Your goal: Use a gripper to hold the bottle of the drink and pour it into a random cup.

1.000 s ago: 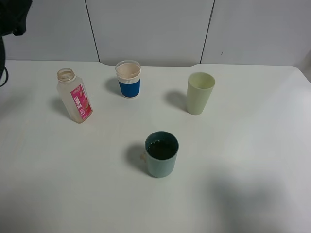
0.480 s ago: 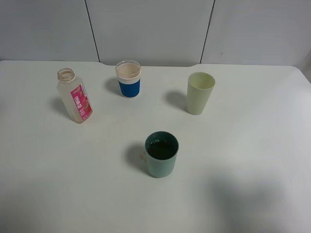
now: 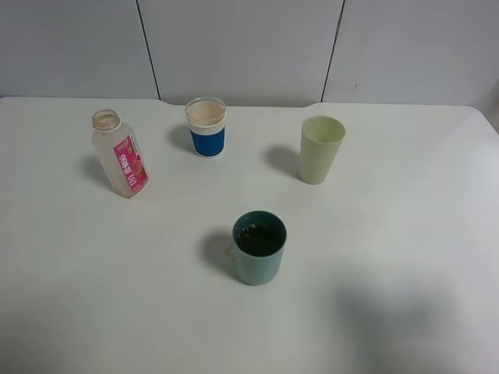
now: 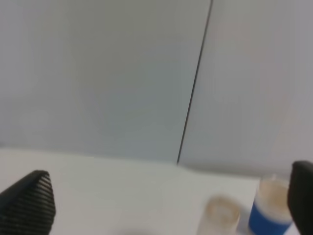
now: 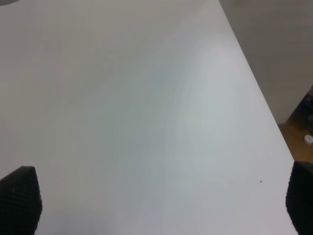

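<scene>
The small clear plastic bottle (image 3: 119, 156) with a pink label is seen upright and uncapped at the far left of the white tabletop (image 3: 405, 234), free of any grip. Dark brown drink (image 3: 259, 240) is held in the short teal plastic cup (image 3: 259, 248) near the middle. The left end effector (image 4: 161, 205) and right end effector (image 5: 161, 200) are both spread wide, nothing being held between their dark ribbed fingertips (image 4: 29, 203)

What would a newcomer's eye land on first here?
Probably the teal cup near the table's middle, already holding dark drink. Next, the empty-looking bottle with its pink label stands at back left, beside the blue-sleeved cup, with a pale green cup at back right.
</scene>
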